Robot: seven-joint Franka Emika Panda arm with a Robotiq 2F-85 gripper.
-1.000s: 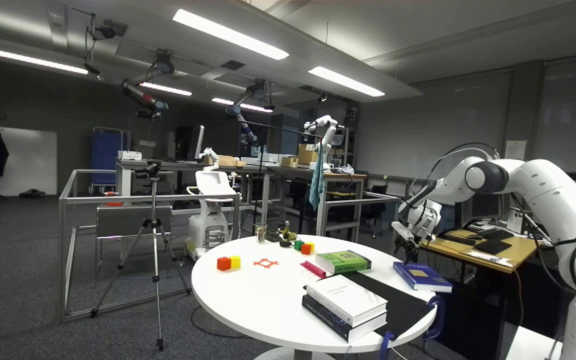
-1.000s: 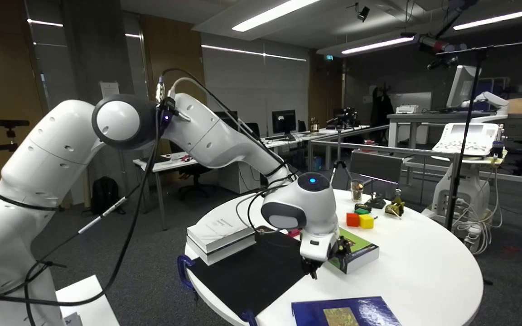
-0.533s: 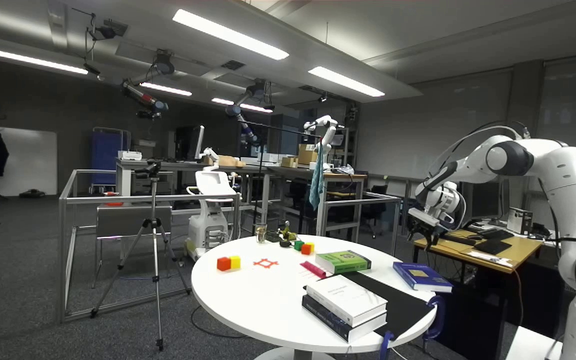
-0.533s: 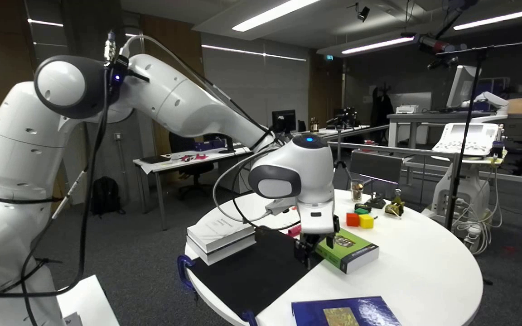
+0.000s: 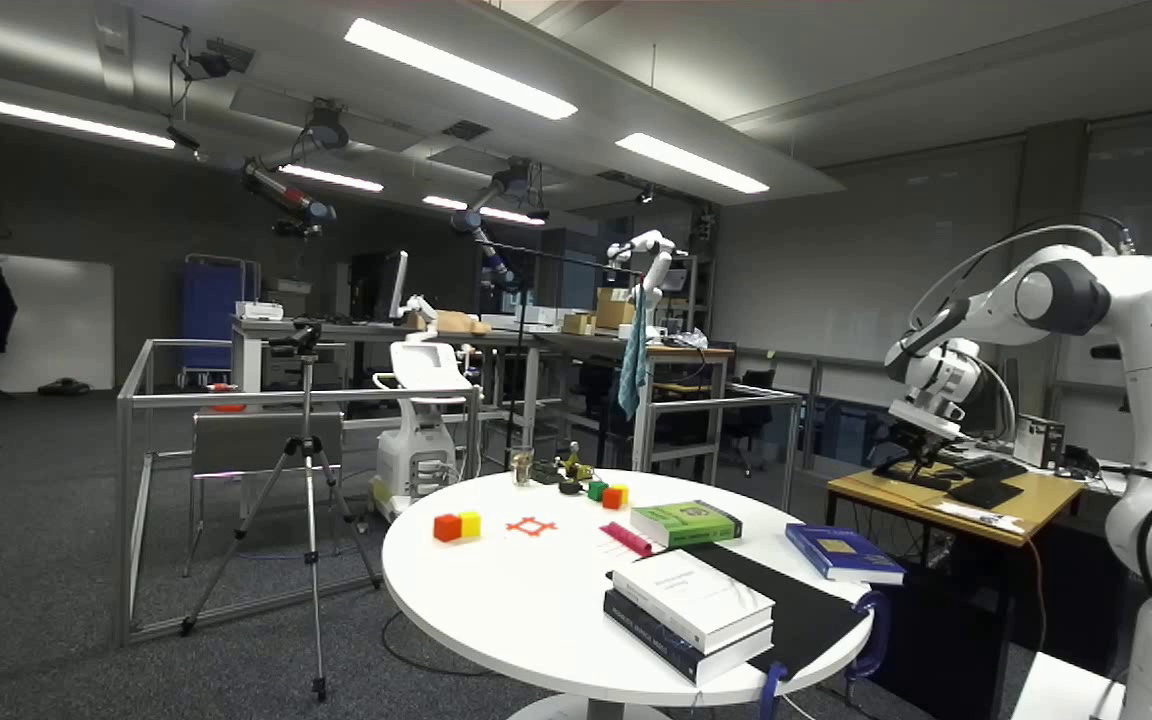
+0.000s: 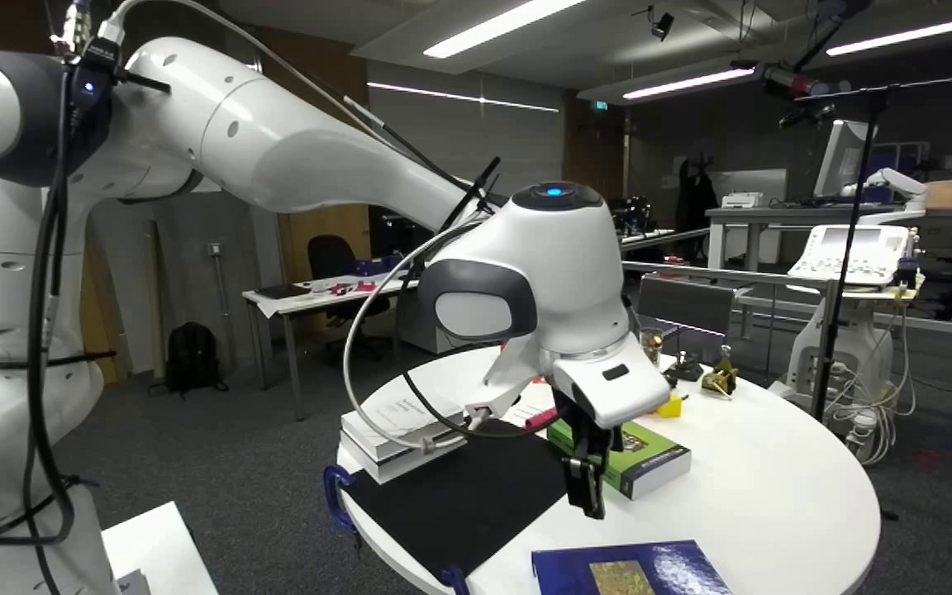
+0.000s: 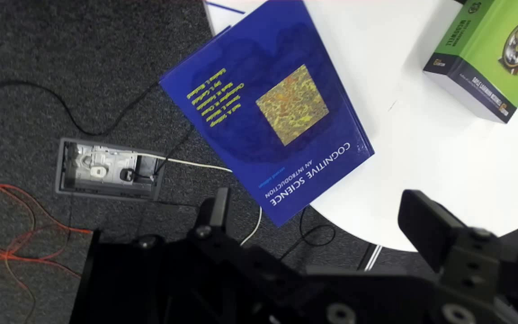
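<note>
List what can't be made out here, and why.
Gripper: rear cut off by bottom edge, wrist view.
Green book: cut off by top and right edges, wrist view.
Blue book: part cut off by bottom edge, in an exterior view.
Yellow cube: partly behind the arm, in an exterior view.
Glass: contents too small, in both exterior views.
</note>
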